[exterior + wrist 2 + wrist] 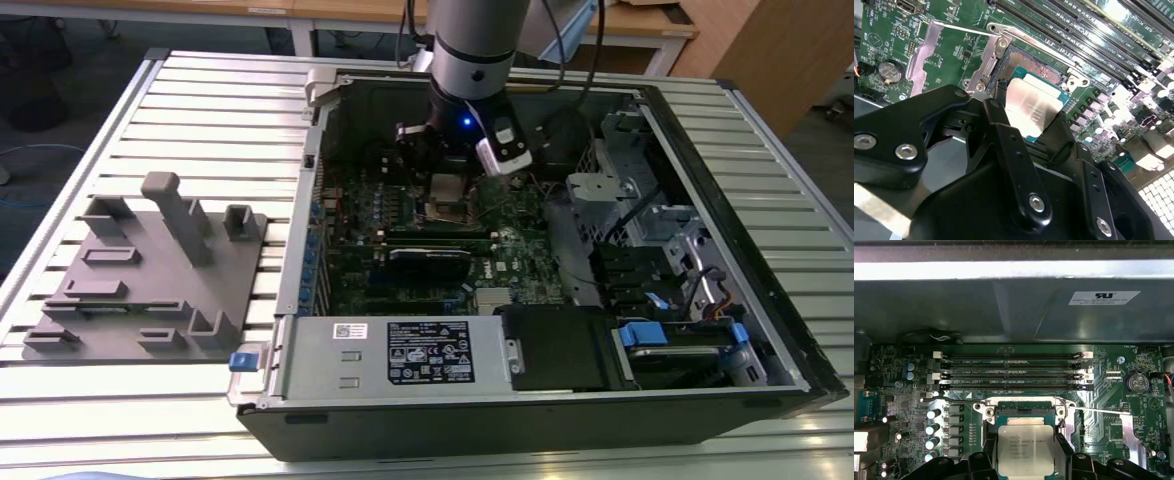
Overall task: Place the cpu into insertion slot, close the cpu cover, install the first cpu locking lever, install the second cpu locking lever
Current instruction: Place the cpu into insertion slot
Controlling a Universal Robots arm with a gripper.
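Step in hand: placing the cpu. I judge this to be the first of the four steps, and nothing after it is done yet.
Gripper: the gripper [1028,120] is part open, gripping the cpu [1025,450], with one of its black fingers [1063,452] at each of two opposite edges.
Cpu position: it is held just over the insertion slot [1040,71] and a little off it, so a strip of the slot's contacts shows beside the chip. It seems not seated.
Cpu cover: the cpu cover [924,55] is swung open and lies beside the slot, with green board showing through its window.
Levers: one thin lever rod [954,401] and a second rod [1101,411] reach out from two sides of the slot. Both look released.
What the move calls for: in my judgement the chip must come square with the slot's rim, stay flat, and go down gently without sliding over the contacts.
Surroundings: the memory slots [1014,371] run near the slot. The computer case [300,260] lies open on the desk [214,90].
Hidden: the gripper body covers one edge of the cpu in the second wrist view. The first wrist view cuts off the chip's lower edge. I cannot tell the gap between chip and contacts, nor any corner mark. In the exterior view the arm covers part of the slot.
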